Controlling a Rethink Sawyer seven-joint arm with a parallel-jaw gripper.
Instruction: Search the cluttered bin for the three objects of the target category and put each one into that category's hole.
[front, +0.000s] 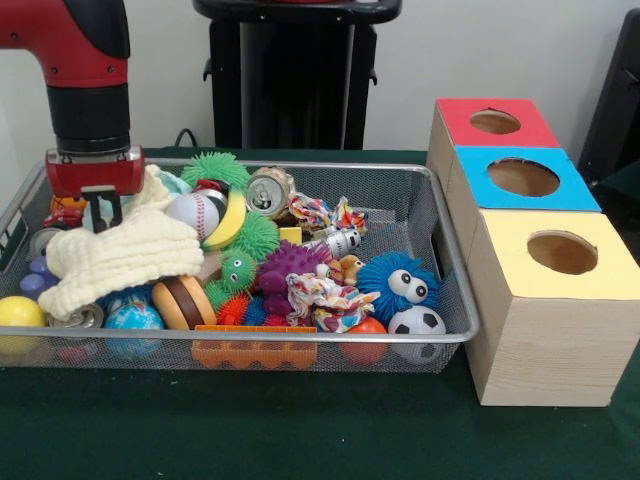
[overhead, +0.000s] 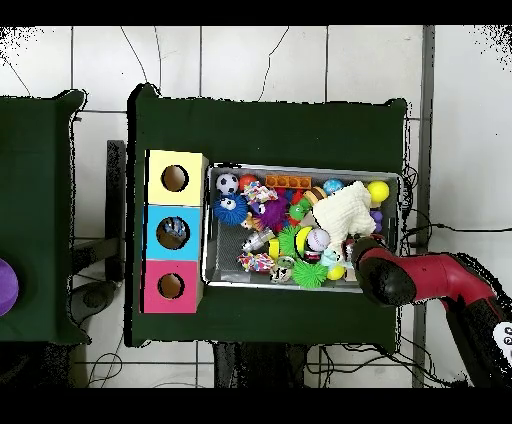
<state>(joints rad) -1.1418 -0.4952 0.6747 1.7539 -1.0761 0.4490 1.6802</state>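
1. Nearest you, the cluttered bin (front: 455, 335) sits on the green counter (front: 300, 430), left of three coloured boxes (front: 545, 290).
2. No bottle shows clearly among the toys.
3. Farther back, your gripper (front: 100, 212) sits low beside the cream cloth (front: 120, 255); you cannot tell its opening.

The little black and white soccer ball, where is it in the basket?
In the front view, the black and white soccer ball sits in the silver wire mesh basket's near corner on the picture's right, just below the fuzzy blue ball with big eyes.
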